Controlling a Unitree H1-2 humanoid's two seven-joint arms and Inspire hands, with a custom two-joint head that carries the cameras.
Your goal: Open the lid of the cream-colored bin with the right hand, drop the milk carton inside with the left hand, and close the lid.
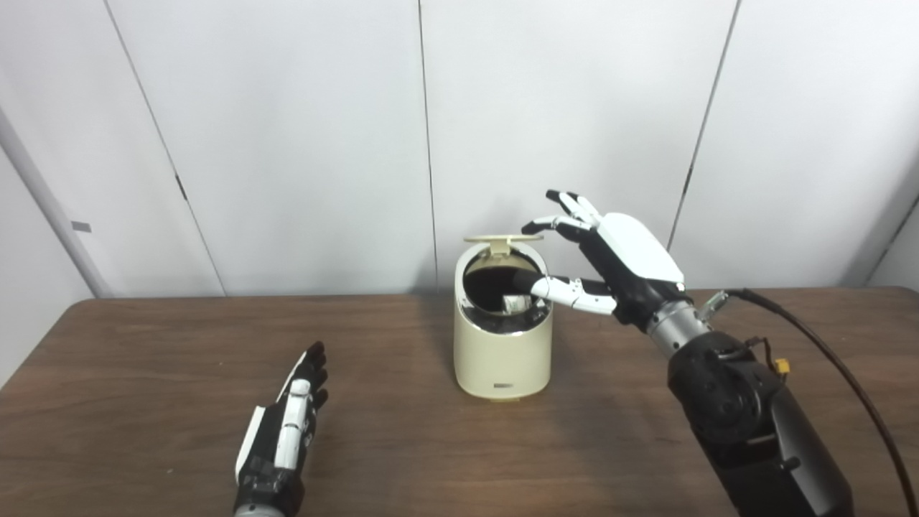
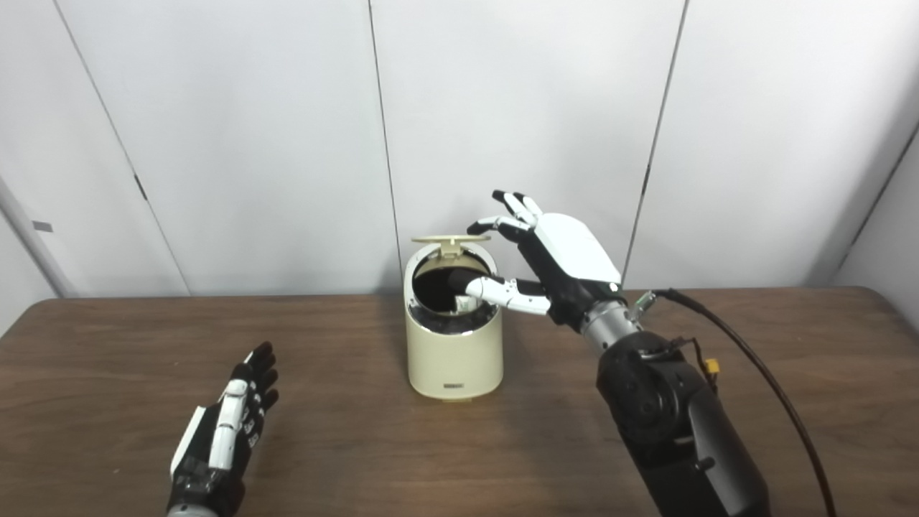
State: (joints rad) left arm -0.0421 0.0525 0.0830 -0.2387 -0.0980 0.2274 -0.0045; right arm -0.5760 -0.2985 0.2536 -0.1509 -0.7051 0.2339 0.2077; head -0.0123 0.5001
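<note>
The cream-colored bin [image 1: 502,352] stands mid-table with its lid [image 1: 502,238] tipped up and back, almost level above the rear rim. Inside the dark opening a corner of the milk carton [image 1: 515,304] shows. My right hand [image 1: 610,262] hovers at the bin's right side, open, with fingertips [image 1: 535,227] at the lid's edge and the thumb reaching over the opening. My left hand [image 1: 283,431] is held open above the table at the front left, holding nothing.
The brown wooden table [image 1: 402,445] spreads around the bin. A black cable [image 1: 840,366] runs from the right wrist toward the right edge. White wall panels stand behind the table.
</note>
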